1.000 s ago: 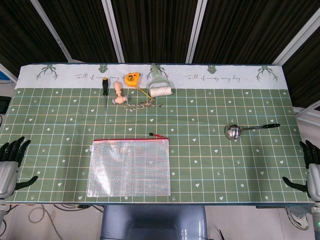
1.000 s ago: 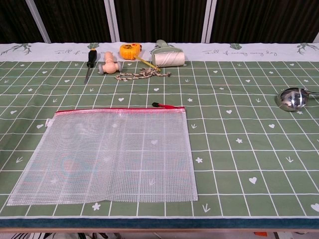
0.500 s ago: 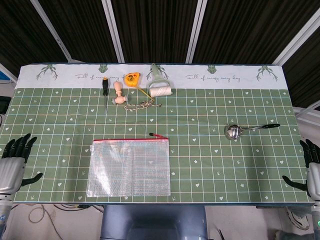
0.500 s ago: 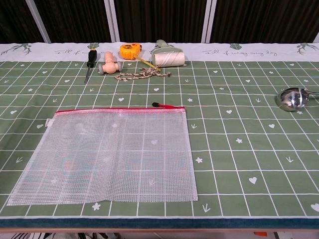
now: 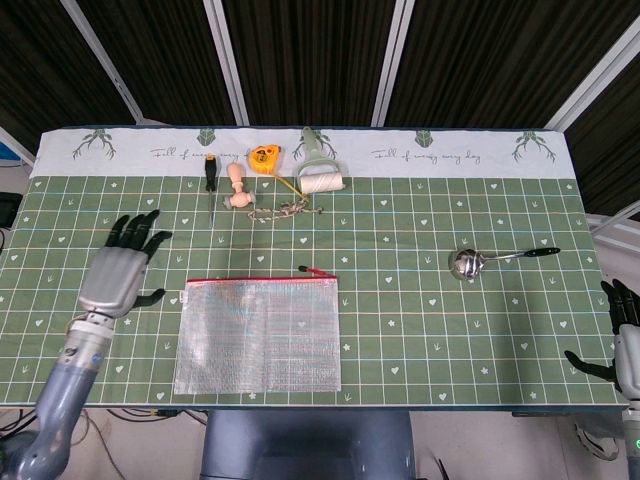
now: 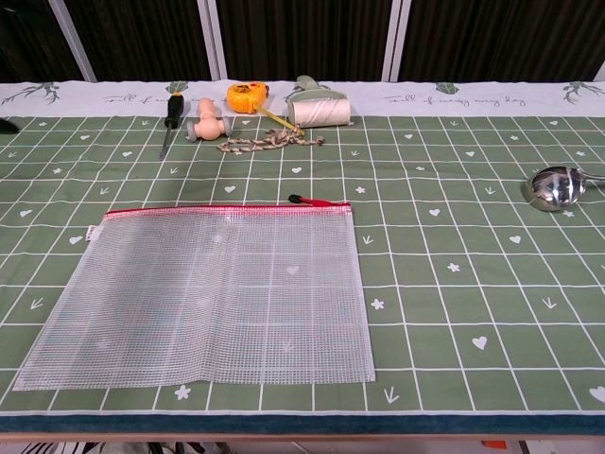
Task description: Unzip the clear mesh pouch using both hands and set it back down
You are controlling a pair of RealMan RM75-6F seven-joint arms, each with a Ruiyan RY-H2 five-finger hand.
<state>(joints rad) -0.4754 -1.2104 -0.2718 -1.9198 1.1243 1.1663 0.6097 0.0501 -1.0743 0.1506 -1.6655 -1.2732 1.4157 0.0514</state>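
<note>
Fingers of left hand [image 5: 120,272] spread, nothing held, beside mesh pouch [image 5: 259,335]; right hand [image 5: 626,345] likewise spread at counter [image 5: 420,330] edge. Ladle [image 5: 497,259], screwdriver [image 5: 211,172], tape measure [image 5: 264,158] well apart.

Light: bright, even light is falling from above, washing the table [image 5: 420,330] evenly.
Shadows: only faint, soft ones are showing.
Glare: the metal ladle [image 6: 553,187] is glinting.
Sharpness: both views are staying crisp.
Distortion: chest view is bending slightly at the edges.
</note>
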